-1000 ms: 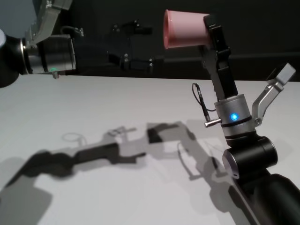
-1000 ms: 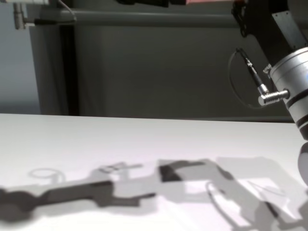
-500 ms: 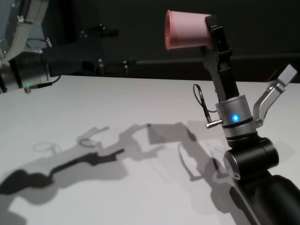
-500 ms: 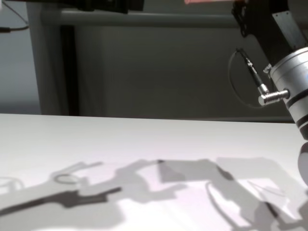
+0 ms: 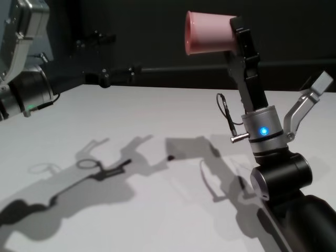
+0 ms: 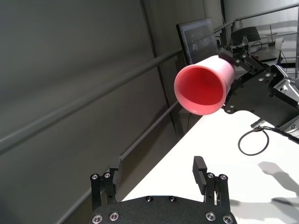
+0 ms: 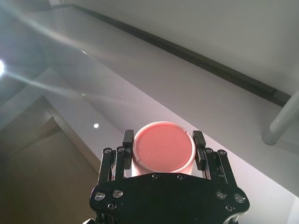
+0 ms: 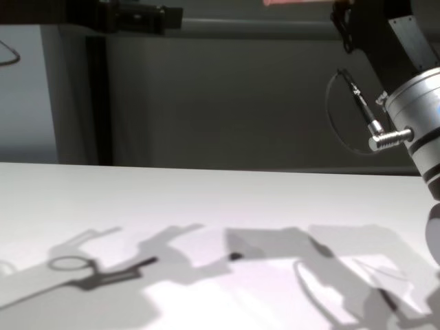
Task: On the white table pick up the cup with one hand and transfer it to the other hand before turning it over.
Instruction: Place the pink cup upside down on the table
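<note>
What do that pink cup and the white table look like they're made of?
The cup looks like smooth plastic: even pink, thin rolled rim, soft sheen inside. The table seems a matte white laminate or painted board, showing soft shadows and no glare; the exact material is unclear.

No writing, label, brand mark or number can be read anywhere in these views. The smooth pink plastic tapered cup (image 6: 204, 85) is plain inside its mouth and on its flat base, where only faint moulded marks show, too small to read. The dark flat monitor screen (image 6: 198, 39) standing far behind it shows a picture whose content cannot be made out.
</note>
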Tool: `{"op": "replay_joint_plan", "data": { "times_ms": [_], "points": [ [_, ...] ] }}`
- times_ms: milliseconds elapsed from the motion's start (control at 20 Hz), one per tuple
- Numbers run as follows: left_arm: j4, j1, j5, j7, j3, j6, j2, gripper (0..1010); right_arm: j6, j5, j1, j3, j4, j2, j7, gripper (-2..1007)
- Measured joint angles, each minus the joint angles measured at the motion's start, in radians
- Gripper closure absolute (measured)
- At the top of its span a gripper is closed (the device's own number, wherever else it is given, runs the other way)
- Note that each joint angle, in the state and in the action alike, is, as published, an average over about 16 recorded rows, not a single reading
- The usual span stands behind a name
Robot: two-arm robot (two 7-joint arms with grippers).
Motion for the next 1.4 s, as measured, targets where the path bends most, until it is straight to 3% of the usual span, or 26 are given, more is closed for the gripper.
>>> {"op": "replay_joint_plan", "data": {
  "times_ms": [350,650,950,1400],
  "points": [
    [-0.008,0.113,-0.032,0.102,-0.052,-0.027,-0.039,9,0.000,0.000,0.000,0.000,0.000,0.000,0.000,275],
    [-0.010,0.202,-0.050,0.152,-0.084,-0.057,-0.060,9,0.000,0.000,0.000,0.000,0.000,0.000,0.000,275],
    [-0.020,0.269,-0.039,0.177,-0.098,-0.066,-0.056,9,0.000,0.000,0.000,0.000,0.000,0.000,0.000,275],
    [-0.041,0.341,-0.019,0.198,-0.112,-0.043,-0.038,9,0.000,0.000,0.000,0.000,0.000,0.000,0.000,275]
  ]
}}
